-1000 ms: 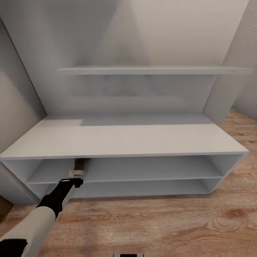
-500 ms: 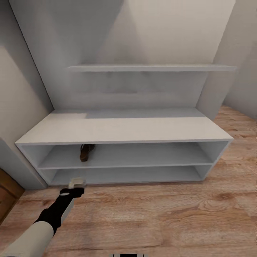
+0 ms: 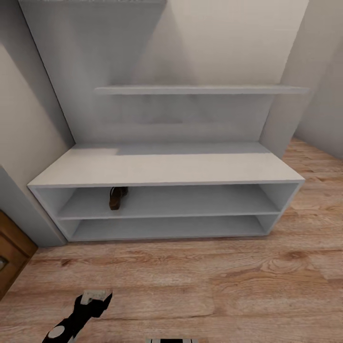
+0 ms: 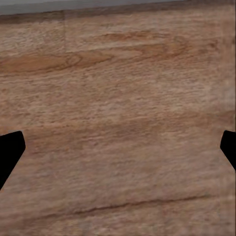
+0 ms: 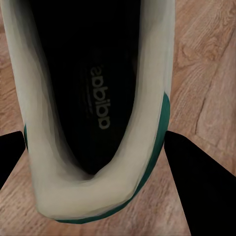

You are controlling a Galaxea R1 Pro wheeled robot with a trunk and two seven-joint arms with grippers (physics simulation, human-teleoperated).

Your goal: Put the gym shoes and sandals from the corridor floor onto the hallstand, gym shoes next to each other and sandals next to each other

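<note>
A dark brown leather sandal occupied the light grey shoe rack's upper open shelf at left; rightward lay free.

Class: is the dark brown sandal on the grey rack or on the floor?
On the rack: the dark brown sandal rests on the light grey hallstand's upper open shelf, off the wood-plank floor.

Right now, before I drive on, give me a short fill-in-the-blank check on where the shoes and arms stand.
1. The brown sandal lies on the hallstand's ____ open shelf.
2. The left gripper hangs over the corridor floor, fingers apart, holding ____.
3. The right gripper's fingers sit on either side of a white ____.
4. The bench top carries ____ shoes.

Missing words: upper; nothing; gym shoe; no
</note>
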